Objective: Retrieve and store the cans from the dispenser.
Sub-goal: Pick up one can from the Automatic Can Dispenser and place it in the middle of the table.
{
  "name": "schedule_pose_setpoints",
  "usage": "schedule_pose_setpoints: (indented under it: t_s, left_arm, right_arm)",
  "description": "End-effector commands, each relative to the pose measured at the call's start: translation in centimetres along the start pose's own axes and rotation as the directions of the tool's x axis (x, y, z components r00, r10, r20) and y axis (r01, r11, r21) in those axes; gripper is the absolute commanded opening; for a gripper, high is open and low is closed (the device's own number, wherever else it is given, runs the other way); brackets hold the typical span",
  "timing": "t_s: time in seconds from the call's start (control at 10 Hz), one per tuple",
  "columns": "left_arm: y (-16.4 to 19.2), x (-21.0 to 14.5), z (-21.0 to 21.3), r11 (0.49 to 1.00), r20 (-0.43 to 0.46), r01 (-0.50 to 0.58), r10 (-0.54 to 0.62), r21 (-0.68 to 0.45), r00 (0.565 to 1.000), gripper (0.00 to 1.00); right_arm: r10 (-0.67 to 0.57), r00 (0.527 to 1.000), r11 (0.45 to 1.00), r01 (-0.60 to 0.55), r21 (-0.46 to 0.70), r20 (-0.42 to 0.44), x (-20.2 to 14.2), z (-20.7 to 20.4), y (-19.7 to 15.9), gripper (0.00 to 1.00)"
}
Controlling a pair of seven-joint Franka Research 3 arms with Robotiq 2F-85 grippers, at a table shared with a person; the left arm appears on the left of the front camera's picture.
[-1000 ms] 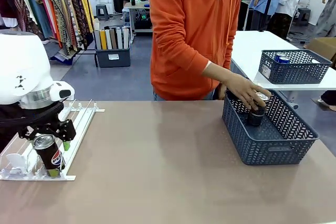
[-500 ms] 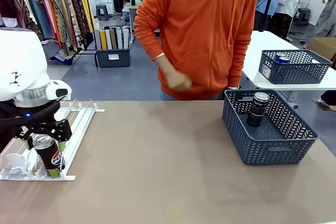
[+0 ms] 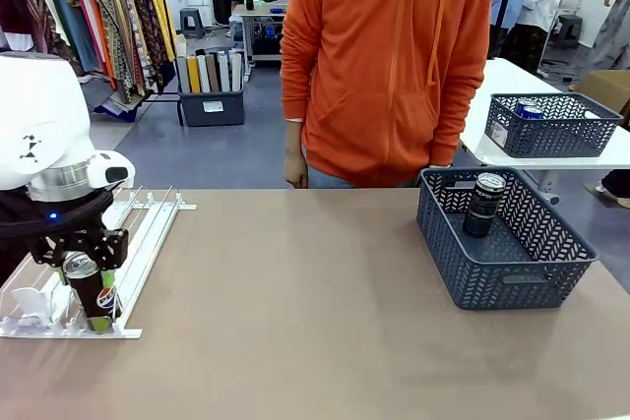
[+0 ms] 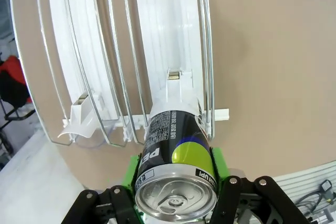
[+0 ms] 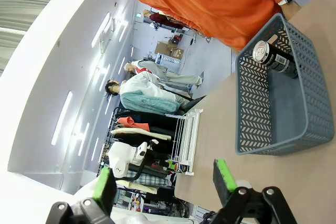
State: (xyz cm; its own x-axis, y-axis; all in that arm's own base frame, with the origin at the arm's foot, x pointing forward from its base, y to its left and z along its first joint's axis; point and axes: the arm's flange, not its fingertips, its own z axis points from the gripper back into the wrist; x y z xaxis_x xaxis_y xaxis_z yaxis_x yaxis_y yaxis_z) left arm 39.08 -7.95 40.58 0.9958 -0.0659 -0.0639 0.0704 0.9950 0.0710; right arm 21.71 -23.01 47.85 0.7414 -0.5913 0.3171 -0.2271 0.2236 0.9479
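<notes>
1. Nearest, at the table's left end, the left gripper has its green pads pressed on either side of a black cola can; the can stands upright at the low end of the dispenser, its long axis running straight out between the fingers, silver top towards the wrist.
2. The can sits against the end stopper in its wire lane; judging from this, the coming move is a lift clear of the rails before any carry.
3. The right gripper hangs well away, fingers spread wide on nothing; the left arm is plainly the one on the job.
4. Farther right, the grey basket holds a second can upright near its back wall.
5. Beyond the table stands the person, arms down.
</notes>
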Motion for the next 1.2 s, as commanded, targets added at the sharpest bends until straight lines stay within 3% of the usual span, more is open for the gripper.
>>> schedule_pose_setpoints:
  t_s: [0.0, 0.3, 0.6, 0.7, 0.9, 1.0, 1.1]
  left_arm:
    - [0.2, 0.3, -0.3, 1.0, 0.01, -0.016, 0.016, 0.017, 1.0, 0.0]
    - [0.2, -0.3, 1.3, 1.0, 0.055, -0.022, 0.02, 0.02, 0.998, 0.0]
    - [0.4, -2.1, 11.2, 0.999, 0.131, -0.029, 0.033, -0.031, 0.991, 0.0]
    - [0.5, -3.6, 15.1, 0.998, 0.215, 0.001, 0.011, -0.056, 0.977, 0.0]
    - [1.6, -5.9, 19.1, 0.995, 0.337, 0.005, 0.028, -0.098, 0.941, 0.0]
    - [2.1, -6.3, 19.6, 0.992, 0.344, -0.008, 0.052, -0.129, 0.937, 0.0]
    - [0.7, -5.7, 19.0, 0.998, 0.291, -0.016, 0.032, -0.057, 0.956, 0.0]
  right_arm:
    - [0.017, 1.0, 1.0, -0.018, 0.022, 0.017, 0.3, -0.2, 0.2, 1.0]
    - [0.017, 1.0, 1.0, -0.018, 0.022, 0.017, 0.3, -0.2, 0.2, 1.0]
    - [0.017, 1.0, 1.0, -0.018, 0.022, 0.017, 0.3, -0.2, 0.2, 1.0]
    - [0.017, 1.0, 1.0, -0.018, 0.022, 0.017, 0.3, -0.2, 0.2, 1.0]
    - [0.017, 1.0, 1.0, -0.018, 0.022, 0.017, 0.3, -0.2, 0.2, 1.0]
    - [0.017, 1.0, 1.0, -0.018, 0.022, 0.017, 0.3, -0.2, 0.2, 1.0]
    - [0.017, 1.0, 1.0, -0.018, 0.022, 0.017, 0.3, -0.2, 0.2, 1.0]
